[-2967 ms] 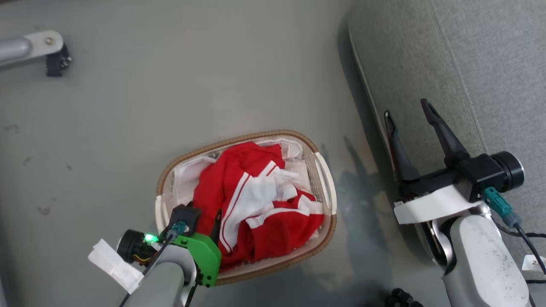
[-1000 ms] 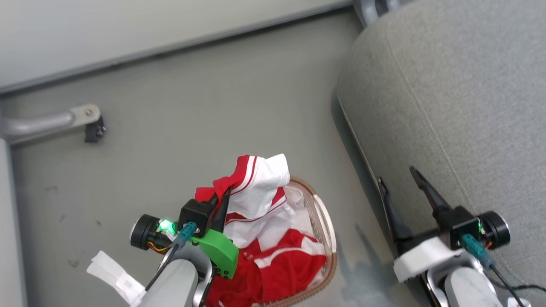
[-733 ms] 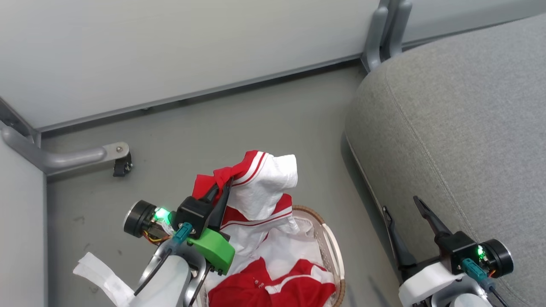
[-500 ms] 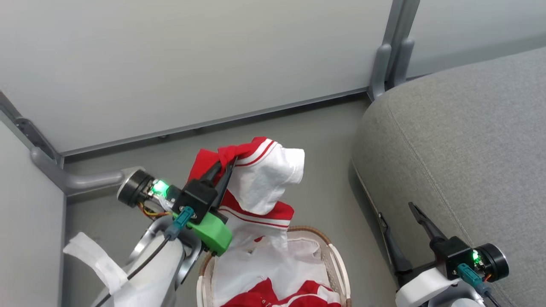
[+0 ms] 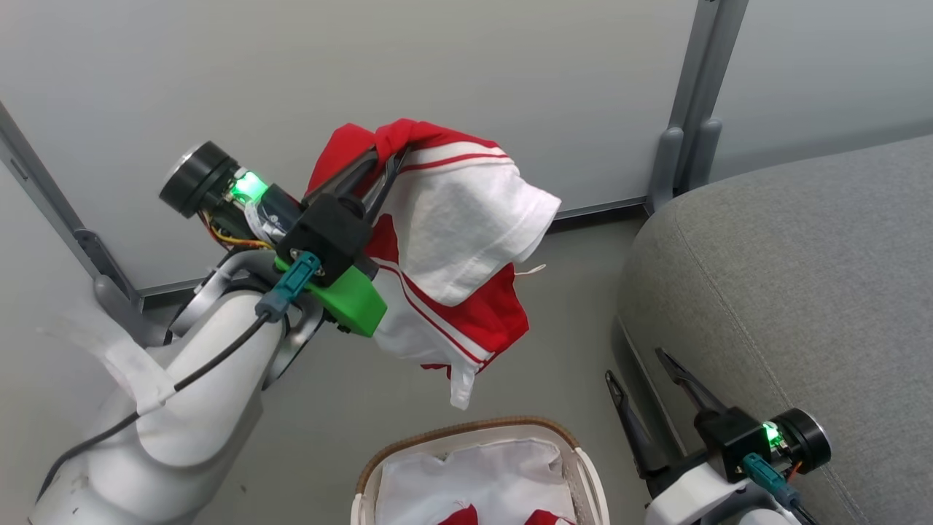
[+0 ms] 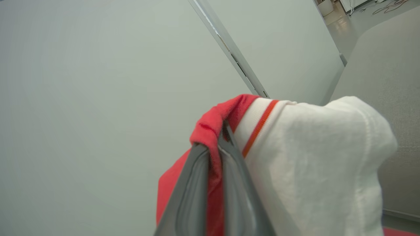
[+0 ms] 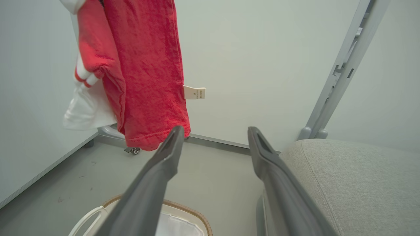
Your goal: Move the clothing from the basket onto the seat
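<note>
My left gripper [image 5: 390, 155] is shut on a red-and-white jersey garment [image 5: 455, 240] and holds it high in the air, above and to the left of the basket [image 5: 437, 446]. In the left wrist view the gripper [image 6: 220, 131] pinches a red fold of that garment [image 6: 311, 157]. The garment [image 7: 144, 65] hangs free at the upper left of the right wrist view. The basket [image 7: 187, 209] stands on the floor with its white liner and a bit of red cloth [image 5: 466, 516] inside. My right gripper [image 5: 634, 362] is open and empty beside the grey sofa [image 5: 802, 292]. The sofa [image 7: 354, 183] lies right of the gripper [image 7: 215, 129].
Pale partition walls [image 5: 219, 65] with a grey metal post [image 5: 689, 109] stand close behind the basket and sofa. A caster wheel [image 7: 134, 150] of a partition foot rests on the grey floor [image 5: 568, 292] between basket and wall.
My left arm has lifted the garment clear out of the basket and well above it. The head camera has tilted up, so the basket slid to the bottom edge. The right gripper stayed open.
</note>
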Motion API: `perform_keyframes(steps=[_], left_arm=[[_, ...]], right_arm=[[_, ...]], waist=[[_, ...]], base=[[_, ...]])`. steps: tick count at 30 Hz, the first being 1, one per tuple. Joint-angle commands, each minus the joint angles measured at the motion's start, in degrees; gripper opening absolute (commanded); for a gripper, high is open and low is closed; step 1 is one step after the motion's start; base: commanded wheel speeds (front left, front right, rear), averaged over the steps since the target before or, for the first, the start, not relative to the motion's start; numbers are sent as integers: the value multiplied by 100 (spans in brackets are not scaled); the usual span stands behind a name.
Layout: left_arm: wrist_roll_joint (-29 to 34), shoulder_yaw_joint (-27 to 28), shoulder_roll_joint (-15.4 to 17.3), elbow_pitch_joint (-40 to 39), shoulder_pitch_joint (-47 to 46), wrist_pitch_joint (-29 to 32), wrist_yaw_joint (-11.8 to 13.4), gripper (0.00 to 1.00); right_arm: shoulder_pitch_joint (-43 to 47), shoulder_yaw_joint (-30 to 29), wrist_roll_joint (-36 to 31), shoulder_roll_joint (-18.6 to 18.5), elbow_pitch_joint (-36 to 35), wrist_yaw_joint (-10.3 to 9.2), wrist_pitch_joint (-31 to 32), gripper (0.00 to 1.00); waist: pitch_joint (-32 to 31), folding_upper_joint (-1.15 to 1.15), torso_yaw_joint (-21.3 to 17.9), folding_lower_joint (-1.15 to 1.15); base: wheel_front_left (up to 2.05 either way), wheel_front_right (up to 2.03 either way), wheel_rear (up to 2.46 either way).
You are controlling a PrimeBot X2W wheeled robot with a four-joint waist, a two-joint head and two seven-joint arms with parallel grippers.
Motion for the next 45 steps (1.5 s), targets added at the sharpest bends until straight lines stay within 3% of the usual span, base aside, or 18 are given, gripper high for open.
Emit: perform_keyframes(steps=[1,16,32,33,34,37,45], left_arm=[[-90,-55,68,-58,-185,33,-11,0],[-454,-673,-58,-212,-1078,195,-13,0],[-805,-1169,-341,-324,-1181,167,-12,0],[-828,-1175,-349,-315,-1176,163,-12,0],[-857,-1176,-360,-300,-1165,153,-12,0],[-896,-1161,-359,-237,-1094,123,16,0],[-1160,-1022,-232,36,-781,32,150,0]], right_arm=[[-112,69,-42,-21,5,-4,-28,100],[-1062,1121,-177,-23,300,-4,-28,100],[-2016,1314,76,-21,1068,-4,-28,100],[-2063,1316,106,-22,1127,-4,-28,75],[-2108,1316,143,-22,1186,-4,-28,40],[-2177,1309,217,-22,1273,-4,-28,0],[-2012,1128,271,-21,1222,-4,-28,0]], waist=[[-21,0,11,0],[-27,0,248,0],[-29,0,511,0],[-29,0,524,0],[-30,0,540,0],[-35,0,567,0],[-43,0,556,0]], base=[[0,0,0],[0,0,0],[0,0,0],[0,0,0],[0,0,0],[0,0,0],[0,0,0]])
